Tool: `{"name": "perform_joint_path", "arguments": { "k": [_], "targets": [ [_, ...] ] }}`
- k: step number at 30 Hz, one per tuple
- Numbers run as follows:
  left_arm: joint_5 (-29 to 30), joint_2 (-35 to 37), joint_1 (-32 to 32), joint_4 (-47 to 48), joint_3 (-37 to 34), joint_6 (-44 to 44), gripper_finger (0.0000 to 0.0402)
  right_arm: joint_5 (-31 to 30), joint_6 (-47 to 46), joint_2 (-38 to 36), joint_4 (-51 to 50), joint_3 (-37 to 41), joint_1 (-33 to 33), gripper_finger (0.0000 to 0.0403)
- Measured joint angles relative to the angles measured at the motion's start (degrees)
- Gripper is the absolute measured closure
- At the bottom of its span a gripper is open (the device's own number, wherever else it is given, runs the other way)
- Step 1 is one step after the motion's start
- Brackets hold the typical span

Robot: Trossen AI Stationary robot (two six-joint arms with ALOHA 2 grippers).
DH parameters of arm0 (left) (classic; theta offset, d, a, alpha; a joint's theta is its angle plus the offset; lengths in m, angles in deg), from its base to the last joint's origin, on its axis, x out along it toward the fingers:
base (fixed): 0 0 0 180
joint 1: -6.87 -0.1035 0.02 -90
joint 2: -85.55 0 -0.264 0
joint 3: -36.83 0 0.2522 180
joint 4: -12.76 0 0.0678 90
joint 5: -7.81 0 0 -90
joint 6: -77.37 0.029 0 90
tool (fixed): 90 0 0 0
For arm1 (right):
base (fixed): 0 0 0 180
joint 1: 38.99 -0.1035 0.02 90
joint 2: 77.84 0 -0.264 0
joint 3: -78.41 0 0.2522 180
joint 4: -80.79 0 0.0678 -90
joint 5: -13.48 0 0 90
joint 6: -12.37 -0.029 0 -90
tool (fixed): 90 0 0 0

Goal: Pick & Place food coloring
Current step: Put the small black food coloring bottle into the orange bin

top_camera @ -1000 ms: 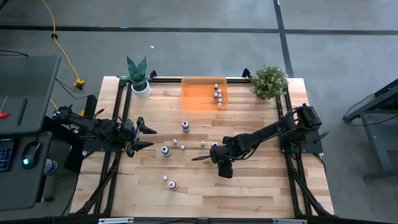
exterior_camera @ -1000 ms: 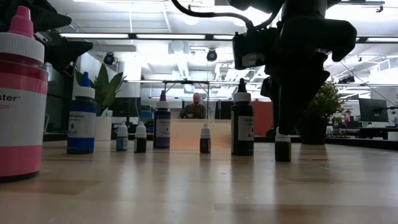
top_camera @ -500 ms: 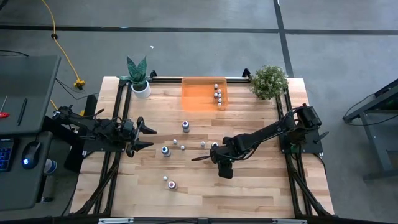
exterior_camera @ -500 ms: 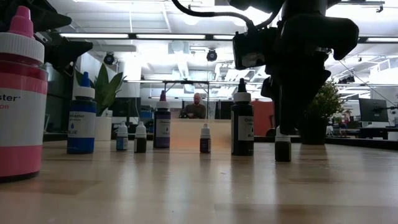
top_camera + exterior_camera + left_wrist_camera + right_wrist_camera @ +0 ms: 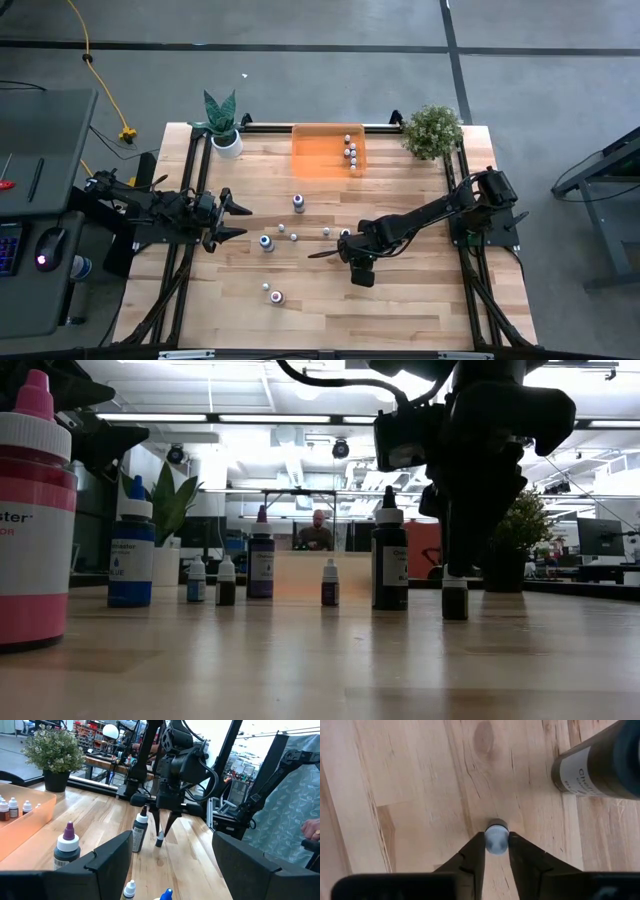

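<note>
Food coloring bottles stand upright on their bases on the wooden table [image 5: 400,300]. In the low view these include a pink one [image 5: 35,510], a blue one [image 5: 130,555], a purple one [image 5: 260,560] and a tall dark one [image 5: 390,560]. My right gripper [image 5: 496,845] points steeply down at mid-table and is shut on a small dark bottle with a pale cap [image 5: 455,598]. That bottle stands just beside the tall dark one [image 5: 595,770]. My left gripper [image 5: 240,220] waits open and level at the table's left, holding nothing. My right gripper pinches the small bottle's pale cap [image 5: 496,834] between its two fingertips [image 5: 476,851], one on each side. The fingers come from above, slanting down. The bottle stands upright with its base on the table [image 5: 455,617].
An orange bin [image 5: 315,155] at the far edge holds several small bottles [image 5: 351,152]. Potted plants stand at the far left [image 5: 222,125] and far right [image 5: 432,130]. More bottles are scattered at mid-table [image 5: 298,203] [image 5: 266,242] and toward the near edge [image 5: 277,296].
</note>
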Motion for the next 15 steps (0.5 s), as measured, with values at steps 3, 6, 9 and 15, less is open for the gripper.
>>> {"name": "perform_joint_path", "arguments": {
  "k": [3,6,9,15],
  "targets": [
    [0.0,0.0,0.0,0.0,0.0,0.0,0.0130,0.1,0.0,0.0,0.0,0.0,0.0,0.0341],
    [0.0,0.0,0.0,0.0,0.0,0.0,0.0130,0.1,-0.2,0.0,0.1,0.0,0.0,0.0353],
    [0.0,0.0,0.0,0.0,0.0,0.0,0.0130,0.1,-0.2,0.0,0.1,0.0,0.0,0.0357],
    [0.0,0.0,0.0,0.0,0.0,0.0,0.0130,1.5,-1.3,0.0,-0.2,-0.6,0.1,0.0354]
  ]
}}
